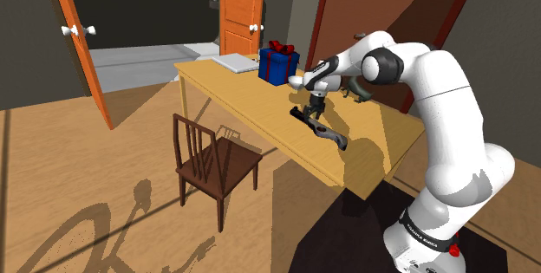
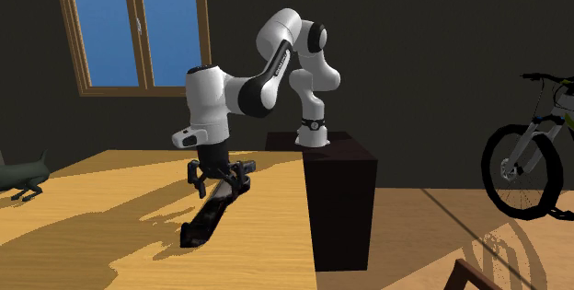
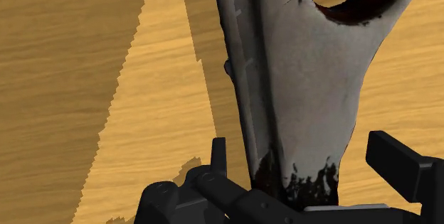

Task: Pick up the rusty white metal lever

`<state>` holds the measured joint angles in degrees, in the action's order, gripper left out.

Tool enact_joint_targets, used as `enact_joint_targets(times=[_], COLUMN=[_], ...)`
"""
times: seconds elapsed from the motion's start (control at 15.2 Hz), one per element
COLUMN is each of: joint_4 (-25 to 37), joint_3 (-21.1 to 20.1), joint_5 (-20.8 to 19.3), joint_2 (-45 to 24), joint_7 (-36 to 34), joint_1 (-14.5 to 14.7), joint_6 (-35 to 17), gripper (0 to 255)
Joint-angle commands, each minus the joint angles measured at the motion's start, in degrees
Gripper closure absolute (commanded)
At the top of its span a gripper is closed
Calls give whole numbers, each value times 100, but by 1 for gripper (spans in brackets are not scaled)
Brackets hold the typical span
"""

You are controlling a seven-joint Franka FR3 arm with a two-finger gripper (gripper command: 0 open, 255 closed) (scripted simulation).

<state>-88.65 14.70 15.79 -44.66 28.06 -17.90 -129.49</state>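
The rusty white lever (image 1: 323, 130) is seen lying on the table (image 1: 243, 98), right of centre in the shoulder view. It is straddled by the gripper (image 1: 313, 111), its fingers (image 3: 398, 169) spread and unclamped. The grasp is judged half-made: closing, then lifting, is called for.

Tiny, illegible white lettering (image 1: 426, 233) on the arm (image 1: 453, 146), near its base

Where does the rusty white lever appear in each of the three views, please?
Shoulder view: the lever lies right of centre under the gripper, near the table's edge.
Second exterior view: the lever slants left of centre, toward the lower left.
Wrist view: the lever stretches away from between the open jaws.
Shared landmark: the wooden table beneath it.
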Motion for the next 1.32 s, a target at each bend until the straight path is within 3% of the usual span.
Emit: enact_joint_targets(times=[0.0, 0.07, 0.13, 0.73, 1.25], joint_4=[32, 33, 27, 34, 2], joint_3=[-17, -17, -18, -17, 73], joint_5=[20, 20, 20, 20, -85], joint_2=[-89, -89, -89, -90, 315], joint_7=[15, 15, 11, 14, -51], joint_1=[-19, -19, -15, -19, 40], joint_6=[-59, -58, -65, -58, 311], gripper=[0, 0, 255, 255, 255])
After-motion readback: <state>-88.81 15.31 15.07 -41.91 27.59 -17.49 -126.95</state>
